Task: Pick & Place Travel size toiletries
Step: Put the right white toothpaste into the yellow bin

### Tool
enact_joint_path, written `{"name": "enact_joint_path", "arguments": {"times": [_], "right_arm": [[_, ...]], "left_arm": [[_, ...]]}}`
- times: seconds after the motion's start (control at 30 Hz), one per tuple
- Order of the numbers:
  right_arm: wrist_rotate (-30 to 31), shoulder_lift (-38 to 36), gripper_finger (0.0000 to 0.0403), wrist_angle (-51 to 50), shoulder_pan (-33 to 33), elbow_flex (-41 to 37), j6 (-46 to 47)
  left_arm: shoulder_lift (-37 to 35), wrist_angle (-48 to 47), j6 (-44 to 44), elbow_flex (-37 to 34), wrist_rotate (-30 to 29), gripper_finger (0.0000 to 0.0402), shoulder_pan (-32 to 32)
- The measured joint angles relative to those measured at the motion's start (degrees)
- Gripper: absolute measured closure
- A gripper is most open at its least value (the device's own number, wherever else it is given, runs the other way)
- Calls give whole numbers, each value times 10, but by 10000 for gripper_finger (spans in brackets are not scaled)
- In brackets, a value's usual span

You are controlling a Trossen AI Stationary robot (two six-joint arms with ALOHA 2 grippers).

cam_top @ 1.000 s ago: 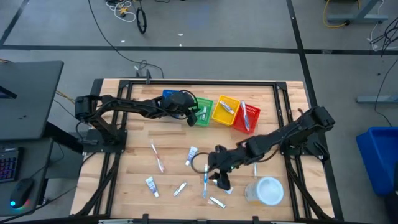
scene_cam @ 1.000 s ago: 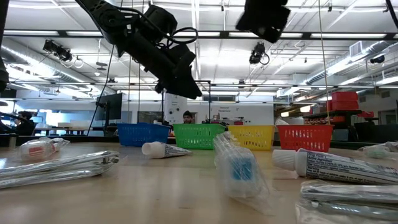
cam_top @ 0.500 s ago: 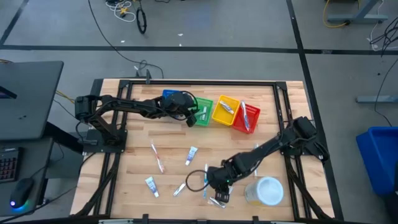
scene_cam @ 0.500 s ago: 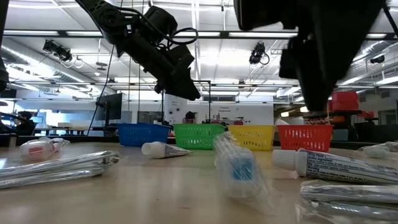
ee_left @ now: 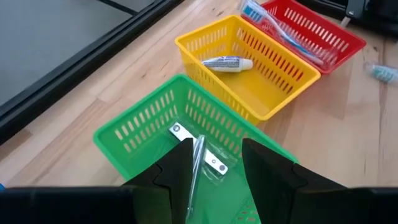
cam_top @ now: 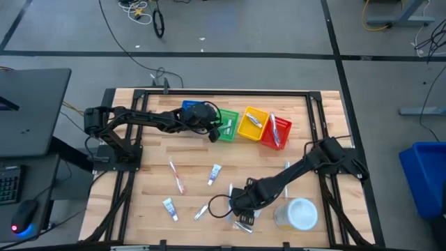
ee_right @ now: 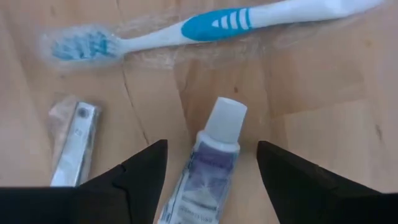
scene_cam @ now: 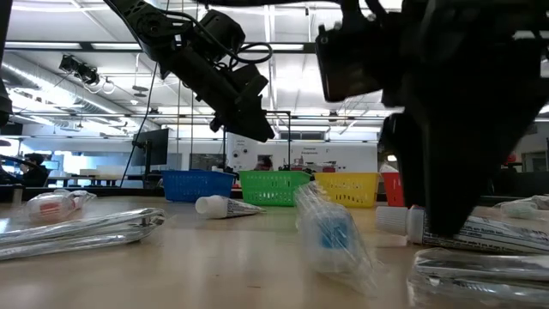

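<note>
My right gripper [ee_right: 211, 148] points down, open, low over the table near its front edge [cam_top: 240, 209]. Its fingers stand on either side of a small white tube with a white cap [ee_right: 219, 130] and do not touch it. Just beyond the tube lie a blue-and-white toothbrush [ee_right: 205, 25] and a silvery wrapped item [ee_right: 73, 144]. My left gripper [ee_left: 214, 165] hangs open over the green basket [ee_left: 146, 121] with nothing between its fingers. A clear-wrapped silvery item [ee_left: 198, 152] lies on that basket's floor.
Blue [cam_top: 188, 107], green [cam_top: 231, 117], yellow [cam_top: 245, 129] and red [cam_top: 282, 127] baskets stand in a row at the back. A round translucent container [cam_top: 300, 213] stands right of my right gripper. A pink toothbrush [cam_top: 175, 174] and small tubes [cam_top: 214, 173] [cam_top: 169, 207] lie on the wood to the left.
My right gripper has come down toward the table and a little toward its near edge. It has tipped steeper, so it points almost straight down over the tube. The things on the table have not moved.
</note>
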Motion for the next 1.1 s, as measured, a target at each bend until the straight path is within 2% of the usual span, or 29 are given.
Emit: {"name": "enact_joint_path", "arguments": {"times": [0.2,0.43,0.6,0.9,1.1], "right_arm": [[25,10,173,-13,1,2,-26],[31,11,252,-22,-1,2,-29],[28,9,294,-27,-3,1,-30],[16,-13,299,-67,-33,-2,-82],[28,-56,300,-63,-78,-1,-113]], "left_arm": [[0,-2,3,0,0,256,0],[0,-4,1,0,-1,256,0],[-10,-18,-23,0,-54,256,0],[-108,-140,-10,0,-68,256,0],[-188,-236,0,0,-156,256,0]]}}
